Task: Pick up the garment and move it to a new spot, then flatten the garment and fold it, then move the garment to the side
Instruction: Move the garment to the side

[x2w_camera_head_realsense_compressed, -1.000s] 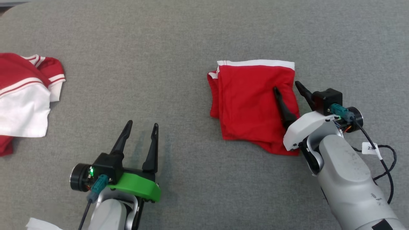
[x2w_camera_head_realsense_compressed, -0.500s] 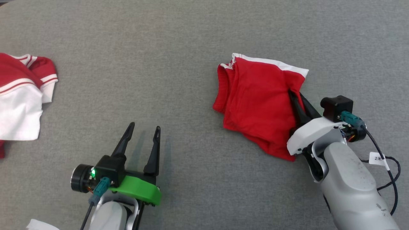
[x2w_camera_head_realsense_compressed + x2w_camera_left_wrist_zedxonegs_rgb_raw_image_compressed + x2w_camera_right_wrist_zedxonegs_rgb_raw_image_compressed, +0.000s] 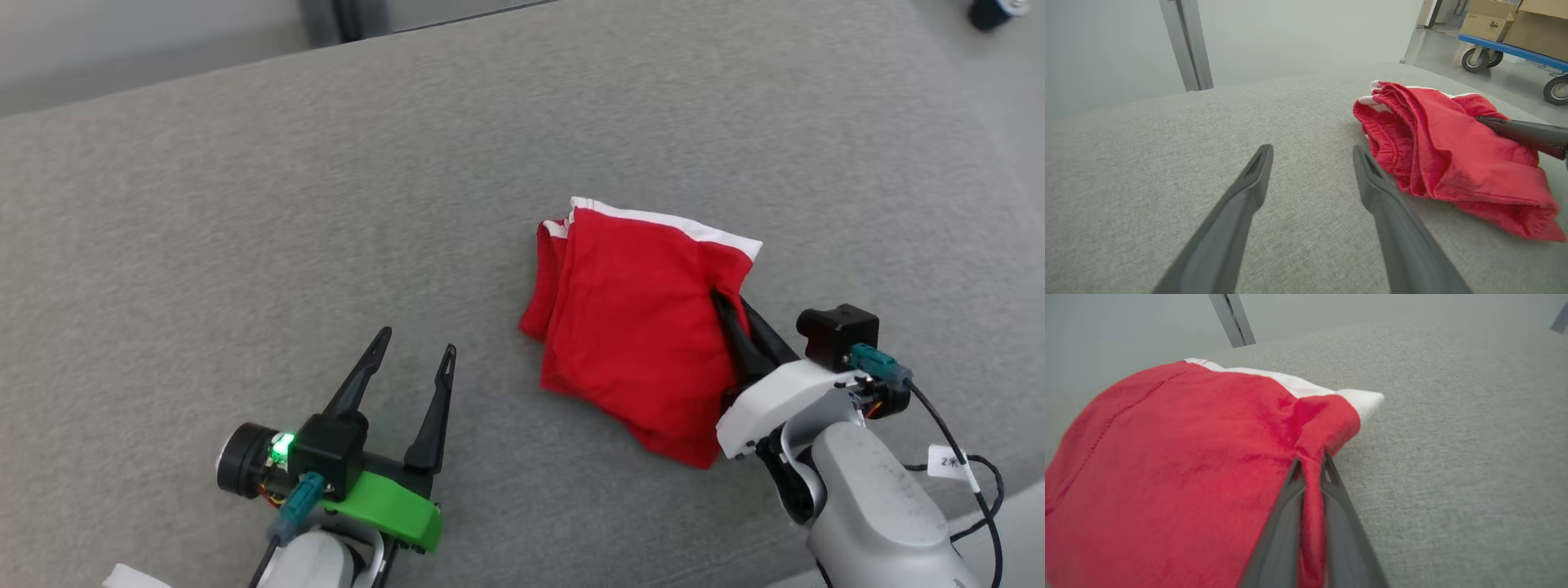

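One folded red garment (image 3: 637, 327) with a white band lies right of centre on the grey padded surface (image 3: 245, 204). The right gripper (image 3: 731, 304) is clamped on its right edge, and the right wrist view shows the cloth pinched between both fingers. The left gripper (image 3: 416, 341) hovers beside it, fingers apart and empty. The left wrist view adds one blue cart (image 3: 1506, 49) carrying two cardboard boxes (image 3: 1484, 18).

The left hand (image 3: 417, 340) has two long, tapering dark fingers (image 3: 346, 392) on a bright green bracket (image 3: 384, 508), beside a lit green lamp (image 3: 282, 445) and a teal plug (image 3: 298, 498). The right hand (image 3: 729, 300) has a white cover (image 3: 775, 400), a scuffed pale grey forearm (image 3: 882, 523) and a black cable (image 3: 931, 415) with a small white tag (image 3: 947, 461).
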Controlling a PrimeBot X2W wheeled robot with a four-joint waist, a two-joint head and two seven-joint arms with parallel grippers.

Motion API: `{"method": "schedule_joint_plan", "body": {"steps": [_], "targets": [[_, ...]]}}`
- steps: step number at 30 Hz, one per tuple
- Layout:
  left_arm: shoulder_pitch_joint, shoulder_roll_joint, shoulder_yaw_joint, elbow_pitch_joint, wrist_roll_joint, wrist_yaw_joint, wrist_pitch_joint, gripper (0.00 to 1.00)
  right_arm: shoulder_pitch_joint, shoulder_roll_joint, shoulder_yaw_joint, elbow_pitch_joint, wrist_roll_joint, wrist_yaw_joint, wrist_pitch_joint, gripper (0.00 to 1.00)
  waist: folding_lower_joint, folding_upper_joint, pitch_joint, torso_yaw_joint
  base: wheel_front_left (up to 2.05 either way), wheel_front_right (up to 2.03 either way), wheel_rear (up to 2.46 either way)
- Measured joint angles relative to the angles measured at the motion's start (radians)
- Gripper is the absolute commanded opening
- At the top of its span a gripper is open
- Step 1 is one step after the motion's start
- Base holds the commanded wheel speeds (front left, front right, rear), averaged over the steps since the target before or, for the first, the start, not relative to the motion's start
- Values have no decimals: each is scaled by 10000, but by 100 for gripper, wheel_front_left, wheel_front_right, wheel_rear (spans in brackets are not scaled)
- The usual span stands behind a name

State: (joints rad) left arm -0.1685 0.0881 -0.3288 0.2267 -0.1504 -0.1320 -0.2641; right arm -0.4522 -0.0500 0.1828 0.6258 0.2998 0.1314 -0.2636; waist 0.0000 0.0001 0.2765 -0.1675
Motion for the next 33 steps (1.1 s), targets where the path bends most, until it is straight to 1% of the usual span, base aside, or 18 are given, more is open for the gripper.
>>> {"method": "schedule_joint_plan", "body": {"steps": [6,10,13,15,20,25,27,30,33], "targets": [[73,96,-305,-27,0,0,0,100,324,2,198,-274,71,0,4,0,0,0,-221,-1470,0,0,0],[105,186,-410,-33,-2,0,0,100,337,0,299,-370,35,0,4,0,0,0,-288,-2277,0,0,0],[102,303,-449,-86,-2,0,0,100,241,-29,675,-276,-238,0,4,0,0,0,-260,-2732,0,0,0],[82,439,-426,-105,-33,0,0,100,-23,15,725,-161,-424,0,6,0,0,0,-162,-2901,0,0,0],[-165,897,-456,-224,-63,0,0,100,-1353,4,403,303,-1273,0,6,0,0,0,253,-3022,0,0,0],[-546,1258,-435,-376,-138,0,0,100,-2842,-128,-174,1037,-2320,0,6,0,0,0,775,-2837,0,0,0],[-741,1375,-418,-453,-176,0,0,100,-3456,-382,-433,1503,-2723,0,6,0,0,0,1051,-2675,0,0,0],[-960,1442,-355,-602,-251,0,0,100,-4204,-759,-1024,2266,-2895,0,15,0,0,0,1471,-2368,0,0,0],[-1211,1515,-249,-790,-318,0,0,100,-4869,-1340,-1340,2857,-3325,0,100,0,0,0,1865,-2028,0,0,0]]}}
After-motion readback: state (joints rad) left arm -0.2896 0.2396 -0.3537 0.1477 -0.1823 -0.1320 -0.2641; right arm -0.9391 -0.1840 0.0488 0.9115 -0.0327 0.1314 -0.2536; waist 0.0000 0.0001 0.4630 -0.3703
